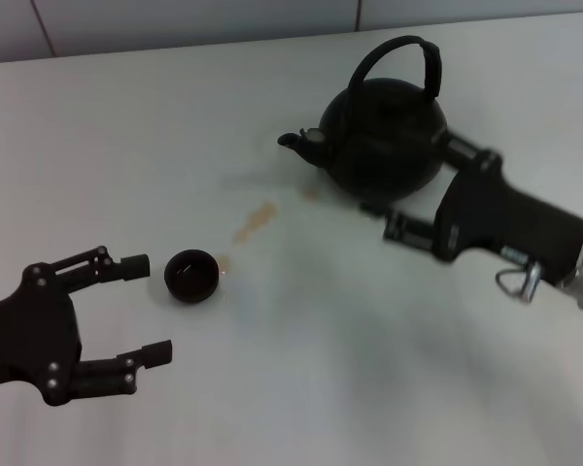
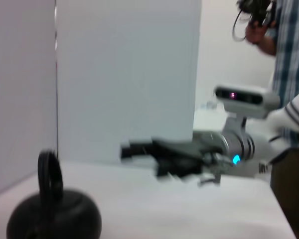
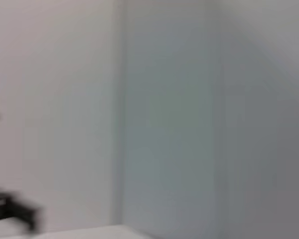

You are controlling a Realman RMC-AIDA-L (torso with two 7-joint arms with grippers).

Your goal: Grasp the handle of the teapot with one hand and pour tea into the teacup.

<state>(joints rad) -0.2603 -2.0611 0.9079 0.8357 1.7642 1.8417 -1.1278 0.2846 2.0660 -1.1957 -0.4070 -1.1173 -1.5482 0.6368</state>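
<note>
Right gripper open beside the teapot, left gripper open beside the teacup, nothing held.

The right hand [image 1: 413, 189], a black two-fingered gripper on a silver-grey wrist, has its jaws spread wide with one finger in view over the pot's right edge and the other just in front of its base, gripping nothing. The large round matte-black teapot [image 1: 384, 136] stands upright on the white table [image 1: 301, 369], spout toward the robot's left, its thick arched black handle [image 1: 408, 60] untouched. The all-black left gripper [image 1: 151, 309] hangs above the table with jaws wide apart and empty, just beside the tiny round black teacup [image 1: 191, 276]. Light-brown tea [image 1: 256, 221] stains lie between cup and pot. Only the left wrist view shows the pot side-on with the right hand [image 2: 127, 152] behind it; the right wrist view shows mainly bare wall.
</note>
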